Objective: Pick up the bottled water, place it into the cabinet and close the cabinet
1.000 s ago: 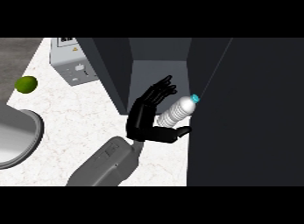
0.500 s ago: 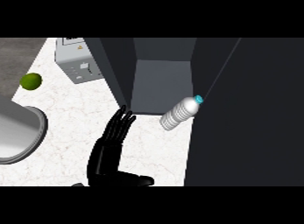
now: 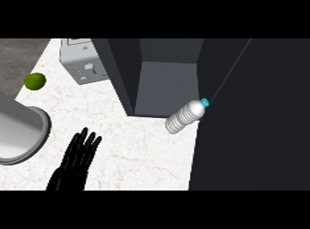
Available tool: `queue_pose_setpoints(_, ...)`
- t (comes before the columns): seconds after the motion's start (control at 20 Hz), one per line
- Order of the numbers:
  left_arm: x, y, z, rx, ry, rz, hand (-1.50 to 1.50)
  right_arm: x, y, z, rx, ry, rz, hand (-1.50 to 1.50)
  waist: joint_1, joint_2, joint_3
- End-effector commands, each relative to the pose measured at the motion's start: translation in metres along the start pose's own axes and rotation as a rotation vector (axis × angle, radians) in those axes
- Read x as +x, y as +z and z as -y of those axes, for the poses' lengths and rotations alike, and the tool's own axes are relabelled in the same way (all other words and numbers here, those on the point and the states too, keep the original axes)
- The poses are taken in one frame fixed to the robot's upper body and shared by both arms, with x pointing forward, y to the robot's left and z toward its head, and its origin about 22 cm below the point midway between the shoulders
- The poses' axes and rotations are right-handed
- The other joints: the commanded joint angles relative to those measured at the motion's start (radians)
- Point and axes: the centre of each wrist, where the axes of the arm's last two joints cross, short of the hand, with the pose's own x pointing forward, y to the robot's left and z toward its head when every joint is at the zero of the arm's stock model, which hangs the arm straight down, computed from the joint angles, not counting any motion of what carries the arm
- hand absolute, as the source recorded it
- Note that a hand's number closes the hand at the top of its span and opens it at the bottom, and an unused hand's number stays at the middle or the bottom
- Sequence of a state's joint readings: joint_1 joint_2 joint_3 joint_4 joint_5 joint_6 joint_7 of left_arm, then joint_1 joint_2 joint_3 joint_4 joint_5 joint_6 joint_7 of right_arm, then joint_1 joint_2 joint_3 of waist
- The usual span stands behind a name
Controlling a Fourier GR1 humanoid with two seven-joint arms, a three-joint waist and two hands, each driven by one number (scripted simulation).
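Our hand (image 3: 78, 156), low in the frame's left, is flat with straight fingers, holding nothing. The bottle (image 3: 186, 117) lies tilted at the cabinet (image 3: 164, 85) mouth, centre frame, so we judge the door (image 3: 262, 116) is next.

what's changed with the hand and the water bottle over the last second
The hand let go of the bottled water and pulled back toward the view's lower left, fingers now straight. The bottle stays leaning at the open cabinet mouth; the green fruit is untouched.
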State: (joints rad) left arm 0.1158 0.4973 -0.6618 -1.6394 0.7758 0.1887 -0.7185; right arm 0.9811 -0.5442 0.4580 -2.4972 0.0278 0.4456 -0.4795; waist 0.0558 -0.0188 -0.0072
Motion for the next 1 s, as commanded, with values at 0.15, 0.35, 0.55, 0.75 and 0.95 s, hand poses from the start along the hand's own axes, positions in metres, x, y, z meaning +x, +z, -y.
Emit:
queue_pose_setpoints(0.15, 0.041, 0.031, -0.036, 0.010, -0.026, 0.031, -1.50, 0.046, -0.031, -0.005, 0.140, 0.206, 0.062, 1.50, 0.012, 0.008, -0.002)
queue_pose_setpoints(0.35, 0.058, 0.050, -0.058, -0.015, -0.039, 0.042, -1.50, 0.039, -0.038, -0.015, 0.134, 0.113, 0.018, 1.50, 0.017, 0.014, -0.003)
queue_pose_setpoints(0.55, 0.077, 0.063, -0.077, -0.043, -0.031, 0.041, -1.50, 0.029, -0.047, -0.017, 0.157, 0.060, -0.014, 1.50, 0.039, 0.024, -0.002)
queue_pose_setpoints(0.75, 0.080, 0.062, -0.091, -0.069, -0.034, 0.025, -1.50, 0.021, -0.060, -0.004, 0.280, 0.168, 0.009, 1.50, 0.077, 0.036, -0.006)
queue_pose_setpoints(0.95, 0.086, 0.062, -0.092, -0.081, -0.008, 0.026, -1.50, 0.017, -0.070, -0.001, 0.349, 0.200, -0.017, 1.50, 0.093, 0.036, -0.009)
